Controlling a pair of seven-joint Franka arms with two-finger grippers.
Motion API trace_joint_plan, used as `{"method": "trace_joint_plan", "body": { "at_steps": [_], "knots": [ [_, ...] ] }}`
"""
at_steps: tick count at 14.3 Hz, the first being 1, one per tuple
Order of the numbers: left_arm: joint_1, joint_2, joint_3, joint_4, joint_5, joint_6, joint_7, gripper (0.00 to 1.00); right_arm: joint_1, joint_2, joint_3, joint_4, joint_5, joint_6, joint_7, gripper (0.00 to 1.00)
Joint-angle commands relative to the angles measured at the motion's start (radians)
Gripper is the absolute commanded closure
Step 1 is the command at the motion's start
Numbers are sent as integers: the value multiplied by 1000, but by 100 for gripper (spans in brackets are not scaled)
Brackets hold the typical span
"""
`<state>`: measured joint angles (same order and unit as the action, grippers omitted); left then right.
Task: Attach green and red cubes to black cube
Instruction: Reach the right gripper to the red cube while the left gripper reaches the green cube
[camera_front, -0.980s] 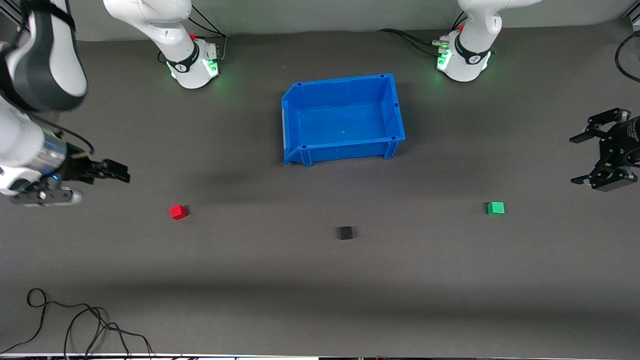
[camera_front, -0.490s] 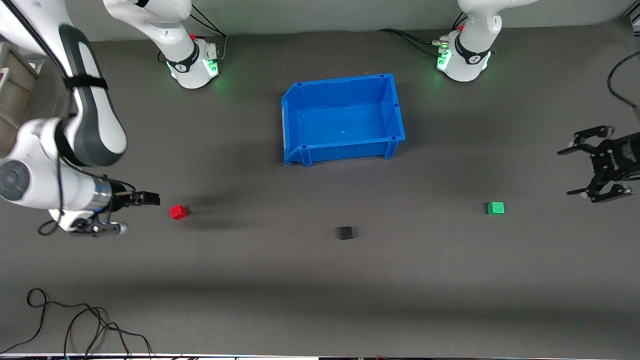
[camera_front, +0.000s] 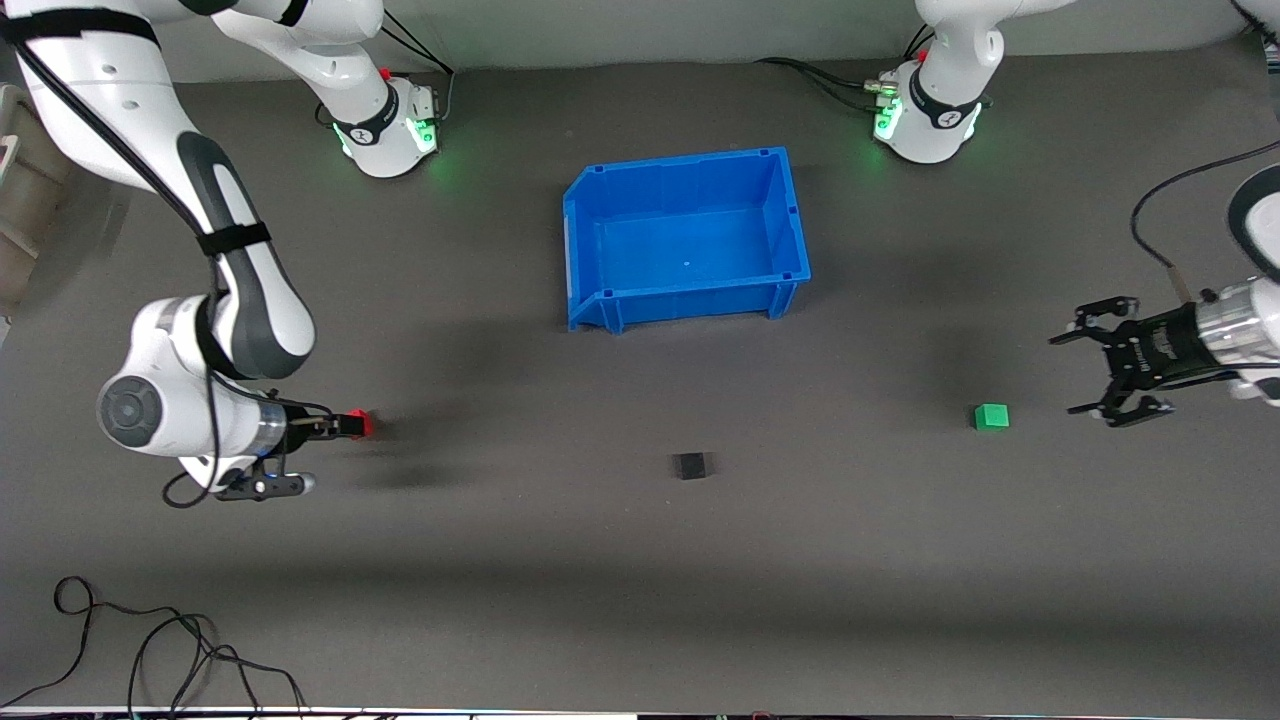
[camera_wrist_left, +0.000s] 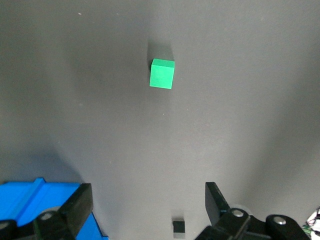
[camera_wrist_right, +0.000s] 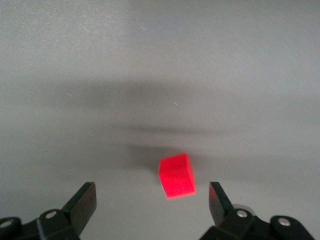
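Note:
The red cube (camera_front: 363, 424) lies on the grey mat toward the right arm's end. My right gripper (camera_front: 345, 426) is open and still well above the table, just short of it. In the right wrist view the red cube (camera_wrist_right: 176, 176) sits just ahead of my right gripper (camera_wrist_right: 151, 205), nearer one finger. The green cube (camera_front: 991, 416) lies toward the left arm's end. My left gripper (camera_front: 1063, 375) is open over the mat beside it, apart from it. The left wrist view shows the green cube (camera_wrist_left: 162, 73), the open left gripper (camera_wrist_left: 147, 210) and the black cube (camera_wrist_left: 178, 226). The black cube (camera_front: 689, 465) lies between the coloured cubes.
An empty blue bin (camera_front: 600, 305) stands mid-table, farther from the front camera than the cubes; its corner shows in the left wrist view (camera_wrist_left: 30, 200). A black cable (camera_front: 150, 640) lies near the table's front edge at the right arm's end.
Both arms have swung in over the table. The right gripper has come down toward the red cube but is still above it. The left gripper has moved toward the green cube.

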<state>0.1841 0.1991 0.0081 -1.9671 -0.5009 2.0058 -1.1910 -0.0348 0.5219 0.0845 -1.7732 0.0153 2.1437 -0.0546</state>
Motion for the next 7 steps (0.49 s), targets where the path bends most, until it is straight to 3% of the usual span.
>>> {"method": "trace_joint_plan", "body": {
  "at_steps": [1, 3, 7],
  "knots": [
    [20, 52, -5, -58, -82, 91, 123, 0, 1, 12, -6, -55, 8, 117, -135, 0],
    [18, 106, -4, -61, -117, 138, 189, 0, 0, 23, -8, -89, 9, 194, -258, 0],
    [23, 175, -4, -73, -160, 197, 309, 0, -2, 30, -11, -172, 9, 313, -298, 0]
  ]
}}
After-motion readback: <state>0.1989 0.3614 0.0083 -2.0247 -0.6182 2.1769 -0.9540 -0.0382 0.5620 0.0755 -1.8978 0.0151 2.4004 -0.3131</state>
